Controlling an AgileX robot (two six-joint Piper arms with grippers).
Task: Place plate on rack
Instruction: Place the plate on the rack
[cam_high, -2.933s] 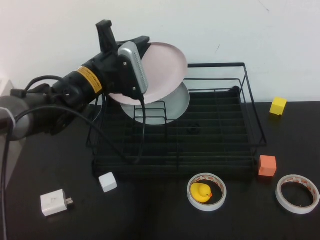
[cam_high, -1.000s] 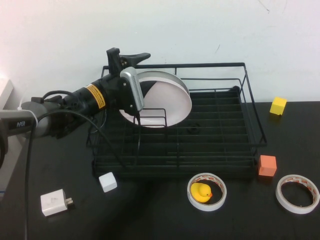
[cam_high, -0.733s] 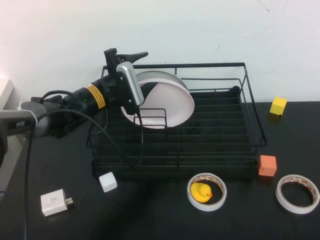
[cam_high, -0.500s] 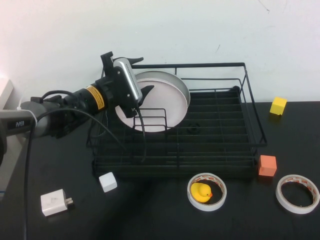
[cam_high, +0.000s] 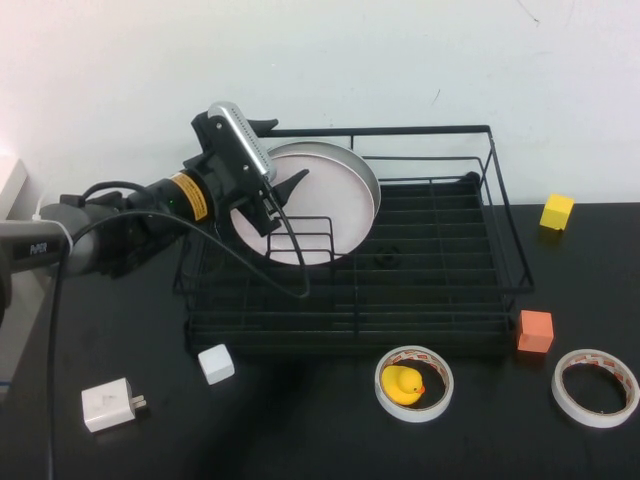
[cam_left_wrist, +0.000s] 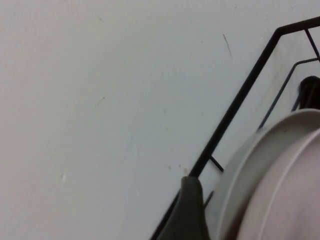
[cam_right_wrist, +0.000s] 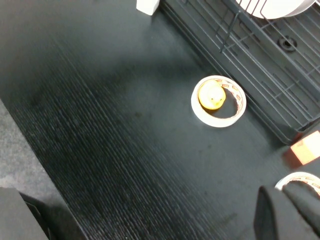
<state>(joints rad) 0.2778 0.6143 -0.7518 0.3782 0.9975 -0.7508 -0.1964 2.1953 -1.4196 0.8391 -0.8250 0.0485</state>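
Observation:
The pale pink plate (cam_high: 320, 215) stands on edge at the back left of the black wire rack (cam_high: 500, 215), behind the small wire divider (cam_high: 312, 238), leaning on the grey-white plate (cam_high: 358, 165). My left gripper (cam_high: 282, 152) is open at the plate's upper left rim, one finger above and one in front of the plate face. The left wrist view shows one dark finger (cam_left_wrist: 187, 210), the plate (cam_left_wrist: 295, 200) and a rack rail (cam_left_wrist: 240, 95). My right gripper (cam_right_wrist: 287, 200) is shut and empty above the table near a tape roll (cam_right_wrist: 300, 180); it is out of the high view.
A yellow duck inside a tape roll (cam_high: 412, 385), a second tape roll (cam_high: 595, 387) and an orange cube (cam_high: 535, 331) lie in front of and right of the rack. A yellow cube (cam_high: 557, 212) sits far right. A white cube (cam_high: 215, 363) and white plug (cam_high: 110, 405) lie front left.
My left gripper lowered the pink plate into the rack against the grey-white plate, then opened its jaws and tilted up. The plate now stands on its own.

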